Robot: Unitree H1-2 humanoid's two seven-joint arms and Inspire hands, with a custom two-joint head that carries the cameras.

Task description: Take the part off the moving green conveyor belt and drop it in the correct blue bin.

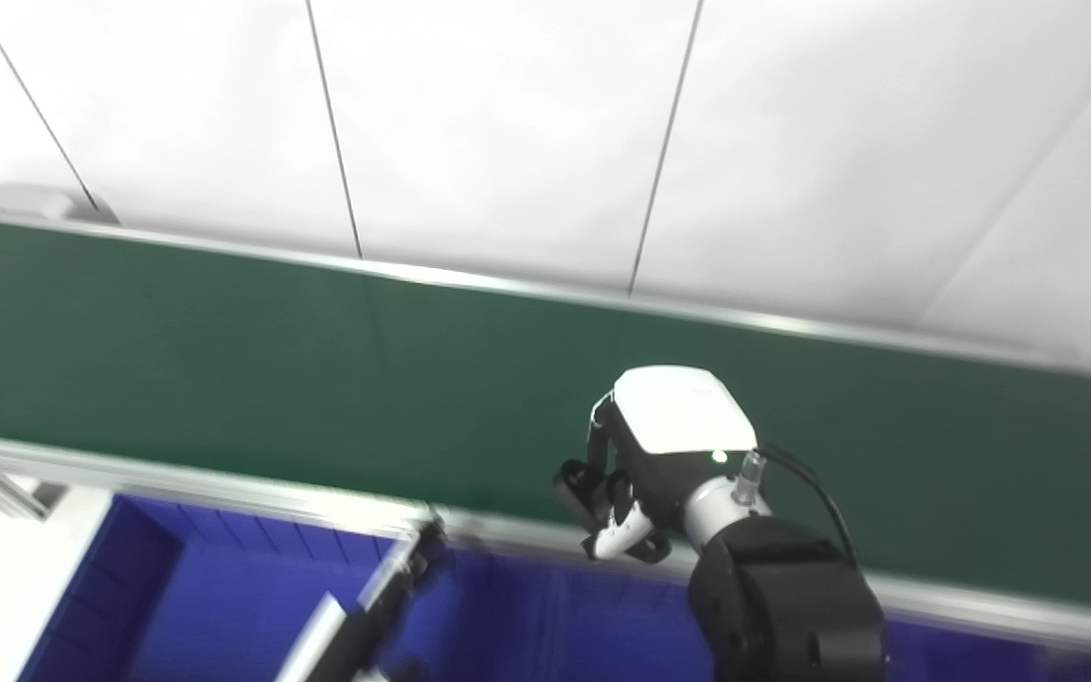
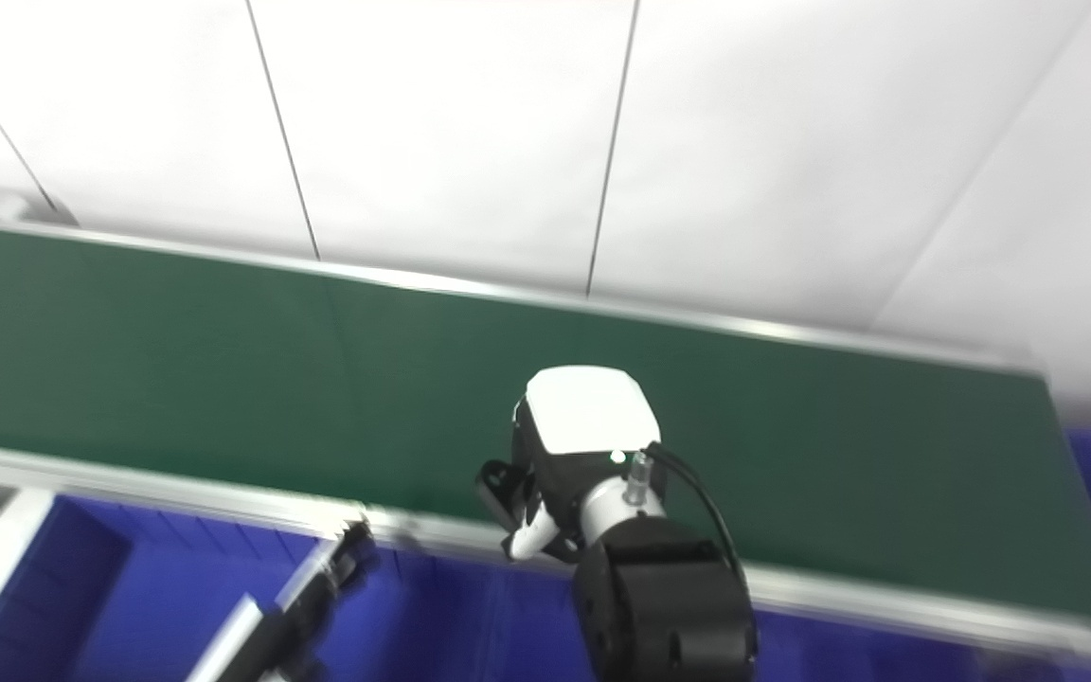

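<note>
— Green belt (image 1: 223, 350) all the way across, and I can't see a part anywhere on the stretch that shows. Can you?

— No. If there is one, it is either out of sight or tucked under the right robot hand (image 1: 645, 455), which hangs over the near edge of the belt with its fingers (image 1: 593, 493) curled downward. Whether they are clamped on anything I cannot tell; the white back cover hides the palm.

— And the left robot hand (image 1: 413, 559)?

— Low down, just below the belt's near rail (image 1: 176, 478), blurred. Too smeared to say if its fingers are apart or together.

— So how far along, would you say?

— My guess: somewhere around the pick. Nothing shows inside the blue bin (image 1: 223, 606) below the rail, so the drop looks not yet done.

— Any labels or writing?

— None I can read. Only a small green light (image 1: 719, 457) near the right wrist.
</note>
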